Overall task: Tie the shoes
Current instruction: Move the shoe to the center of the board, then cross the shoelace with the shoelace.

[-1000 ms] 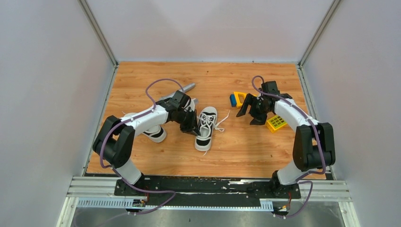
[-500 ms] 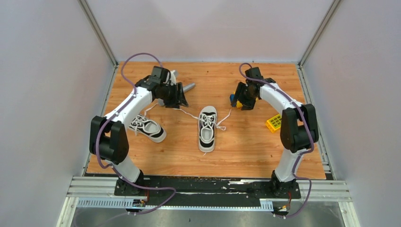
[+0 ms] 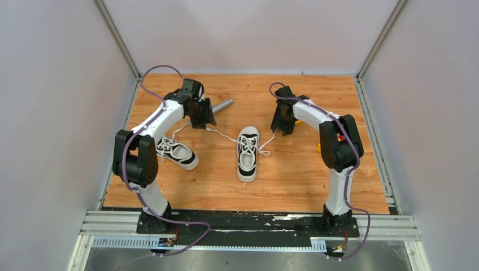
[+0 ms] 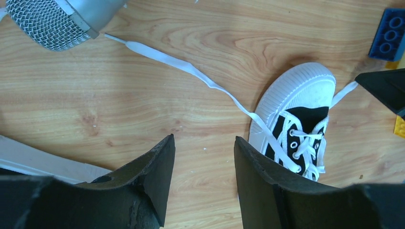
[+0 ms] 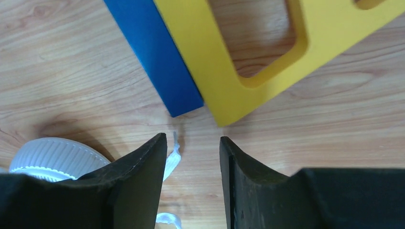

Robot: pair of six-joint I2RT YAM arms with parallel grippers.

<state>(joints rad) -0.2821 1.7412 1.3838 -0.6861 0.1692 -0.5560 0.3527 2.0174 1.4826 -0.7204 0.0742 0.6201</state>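
Observation:
One of the shoes (image 3: 247, 153) lies mid-table with its toe pointing away; it is black and white (image 4: 298, 119). Its left lace (image 4: 191, 71) runs flat across the wood towards the back left. The other shoe (image 3: 176, 152) lies on the left under the left arm. My left gripper (image 4: 203, 140) hovers open behind and left of the middle shoe, with only bare wood between its jaws. My right gripper (image 5: 193, 138) is open low over the table behind and right of the toe (image 5: 52, 157). The right lace's end (image 5: 173, 157) lies just inside its left finger, not pinched.
A silver microphone (image 3: 222, 105) lies at the back, its mesh head (image 4: 52, 19) at the far end of the left lace. A blue block (image 5: 157, 52) and a yellow frame piece (image 5: 248, 52) sit just beyond the right gripper. Grey walls enclose three sides.
The left gripper has left the middle shoe, drawn its lace out to the back left and opened. The right arm swung left from the toys to the lace end, its jaws narrowing.

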